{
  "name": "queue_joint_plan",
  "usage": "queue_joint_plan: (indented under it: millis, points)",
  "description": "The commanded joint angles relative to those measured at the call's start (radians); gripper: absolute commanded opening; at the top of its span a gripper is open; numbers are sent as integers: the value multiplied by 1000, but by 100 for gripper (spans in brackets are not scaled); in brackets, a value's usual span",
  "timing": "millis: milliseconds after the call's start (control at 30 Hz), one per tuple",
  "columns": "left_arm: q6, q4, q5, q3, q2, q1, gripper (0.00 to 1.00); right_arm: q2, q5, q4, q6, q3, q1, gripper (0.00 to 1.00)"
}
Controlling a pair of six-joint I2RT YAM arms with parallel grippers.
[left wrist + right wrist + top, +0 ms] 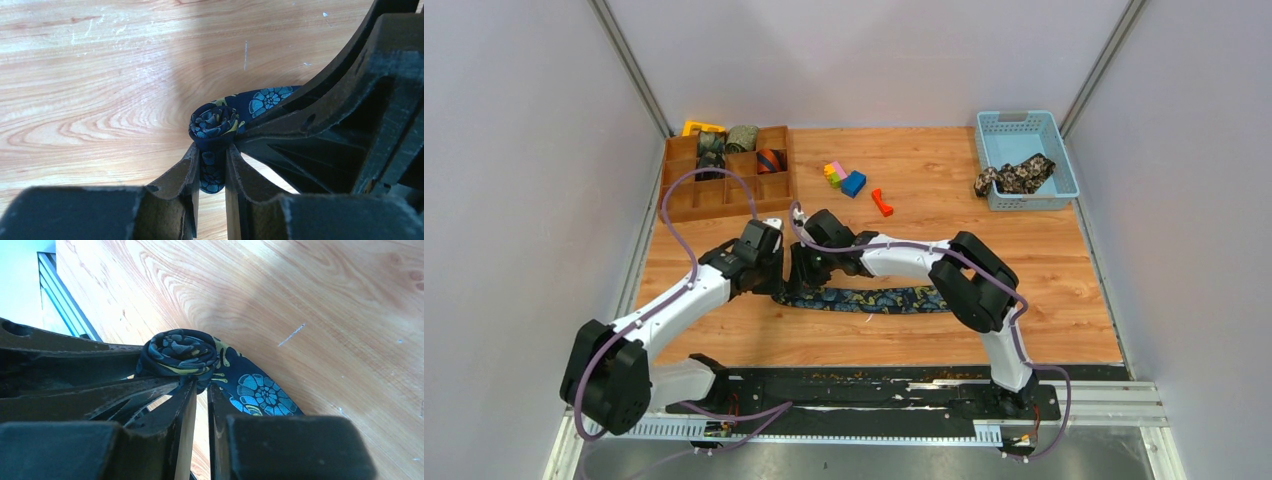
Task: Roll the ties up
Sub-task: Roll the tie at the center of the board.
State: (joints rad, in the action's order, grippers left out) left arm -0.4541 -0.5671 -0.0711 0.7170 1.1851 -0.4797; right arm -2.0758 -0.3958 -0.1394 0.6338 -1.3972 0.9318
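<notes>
A navy tie with gold-teal paisley (pixel 884 298) lies flat across the middle of the table, its left end wound into a small coil (pixel 214 122). My left gripper (pixel 212 167) is shut on the coil's narrow end. My right gripper (pixel 200 389) is shut on the same coil (pixel 181 351) from the other side. Both grippers meet at the tie's left end (pixel 786 282). A black-tan floral tie (pixel 1016 176) lies bunched in the blue basket (pixel 1058 150). Rolled ties, one green (pixel 743 138) and one orange-navy striped (pixel 770 160), sit in the wooden box.
The wooden compartment box (pixel 724 192) stands at the back left. Small coloured plastic blocks (pixel 844 177) and an orange piece (pixel 882 202) lie at the back middle. Grey walls close in the table on three sides.
</notes>
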Motion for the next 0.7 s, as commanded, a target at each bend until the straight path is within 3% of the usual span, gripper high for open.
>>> queue_joint_plan:
  millis: [0,333,667]
  points:
    - [15,-27,-102,61,34,-33,0,-17,-15,22,-6,-46,-3,15]
    - [11,-63,-268,100,143,-108,0,150,61,-17,-41,116,-69,16]
    - [-42,-118,-471,162,277,-243,0,443,121,-15,-98,351,-190,34]
